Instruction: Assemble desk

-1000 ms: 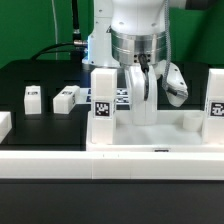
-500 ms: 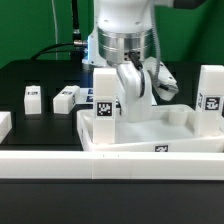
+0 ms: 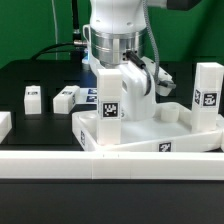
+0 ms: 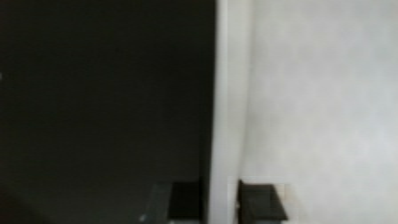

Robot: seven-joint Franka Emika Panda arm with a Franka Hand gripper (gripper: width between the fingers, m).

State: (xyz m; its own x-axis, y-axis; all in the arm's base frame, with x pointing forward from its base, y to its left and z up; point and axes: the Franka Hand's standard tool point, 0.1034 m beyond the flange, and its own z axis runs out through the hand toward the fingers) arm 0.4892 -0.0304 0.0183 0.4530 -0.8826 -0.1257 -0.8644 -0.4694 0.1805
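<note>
The white desk tabletop lies on the table as a shallow tray, turned a little askew. Two tagged square legs stand upright in its corner sockets, one at the exterior view's left and one at the right. My gripper reaches down just behind the left leg and is shut on the tabletop's thin wall. In the wrist view that white wall runs between my two dark fingers, and my gripper clamps it. Two loose legs lie on the black table at the left.
A long white border rail runs along the front. Another white piece shows at the exterior view's left edge. The marker board lies behind the left leg. The arm's base and cables stand at the back.
The tabletop has swung and shifted toward the exterior view's left with my gripper on it. Its right leg has come further into view, and its front edge now sits slanted.
</note>
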